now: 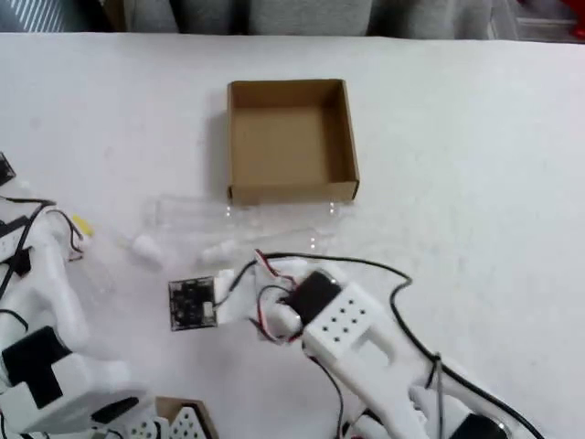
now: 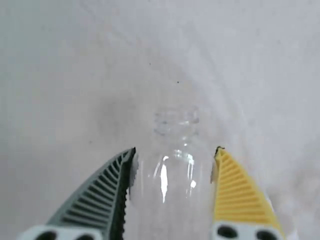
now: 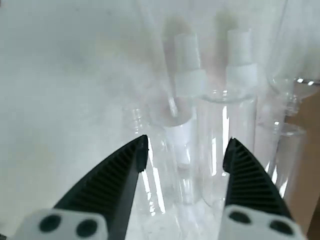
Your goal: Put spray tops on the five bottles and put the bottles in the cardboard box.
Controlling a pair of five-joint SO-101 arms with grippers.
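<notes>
Two arms reach low over the table. The left gripper [image 2: 175, 152] clamps a clear uncapped bottle [image 2: 172, 175], well apart from the cardboard box [image 1: 292, 193]. The right gripper [image 3: 185, 145] gapes, holding nothing, above uncapped bottles [image 3: 227, 135] and loose spray tops lying just beside the box's front wall.

There is one cardboard box [image 1: 291, 137] on the table [image 1: 475, 137], and two arms [image 1: 356, 338]. The right wrist view shows three white spray tops [image 3: 190, 75] among clear bottles [image 3: 225, 140] that overlap too much to count. The left wrist view shows one uncapped bottle [image 2: 175, 165].
</notes>
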